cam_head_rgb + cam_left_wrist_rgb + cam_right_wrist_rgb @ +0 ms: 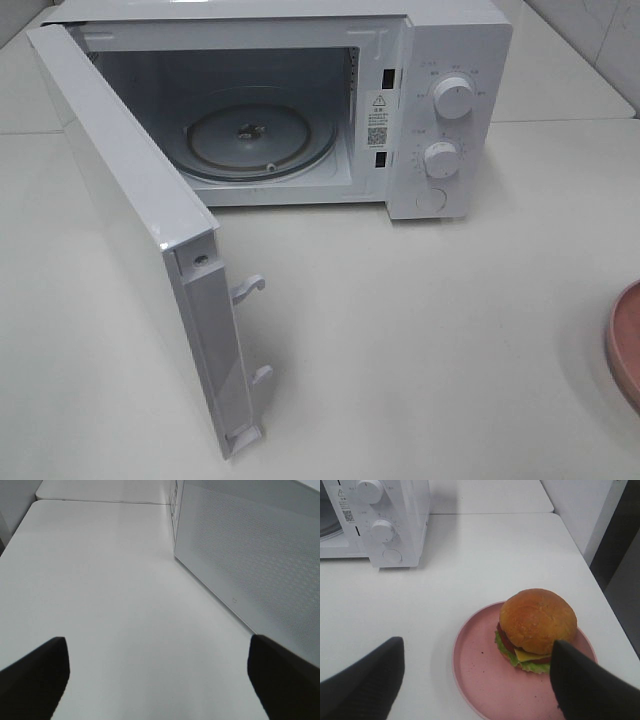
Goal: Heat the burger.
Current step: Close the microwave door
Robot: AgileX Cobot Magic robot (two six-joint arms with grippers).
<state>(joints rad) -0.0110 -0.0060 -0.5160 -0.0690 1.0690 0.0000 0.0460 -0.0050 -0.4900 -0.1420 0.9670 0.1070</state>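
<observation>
I count one microwave (300, 110) with its door (140, 240) swung open, two knobs (453, 98), one glass turntable (255, 140), one burger (537, 627) and one pink plate (480, 680). The burger sits on the plate on the surface (420, 330), right of the microwave. Only the right wrist view shows it; the high view catches just the plate rim. Left tool (157, 680) and right tool (477, 680) both stand wide, holding nothing.

A warning triangle and a QR code sit on the sticker (378, 116) on the microwave (455, 110) frame beside the cavity, its small print unreadable. Markings around the dials (453, 97) are too tiny to read.
</observation>
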